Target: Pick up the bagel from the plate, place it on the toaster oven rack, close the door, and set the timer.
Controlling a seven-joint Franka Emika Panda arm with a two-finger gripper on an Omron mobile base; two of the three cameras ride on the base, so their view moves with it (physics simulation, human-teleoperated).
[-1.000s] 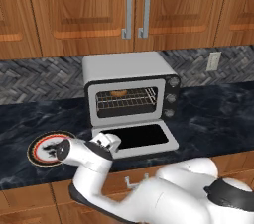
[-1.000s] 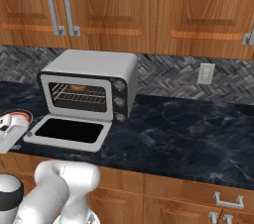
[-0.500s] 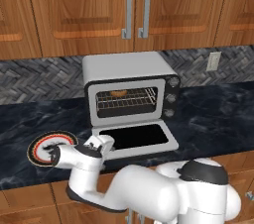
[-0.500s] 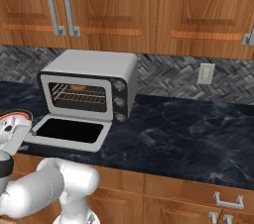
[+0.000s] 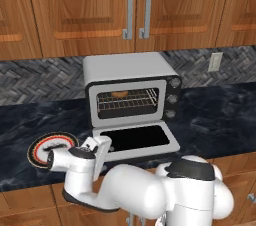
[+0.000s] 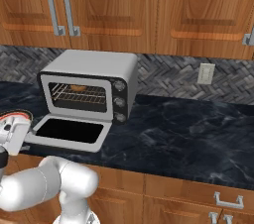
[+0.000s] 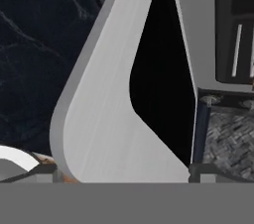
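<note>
The bagel lies on the toaster oven rack at the back of the cavity, and shows from the other side as the bagel. The door hangs fully open, flat over the counter. The plate sits on the counter left of the oven with nothing visible on it. My gripper hovers at the door's front left corner, between plate and door. In the hand view my gripper is open, its tips wide apart over the door frame and dark glass.
The silver toaster oven stands against the herringbone backsplash with its knobs down the right side. Wooden cabinets hang above. Dark marble counter stretches to the right, and a wall outlet sits behind it.
My hand stays almost where it was by the door's left corner. The arm's bulky white links have swung further into the bottom of the left base view.
</note>
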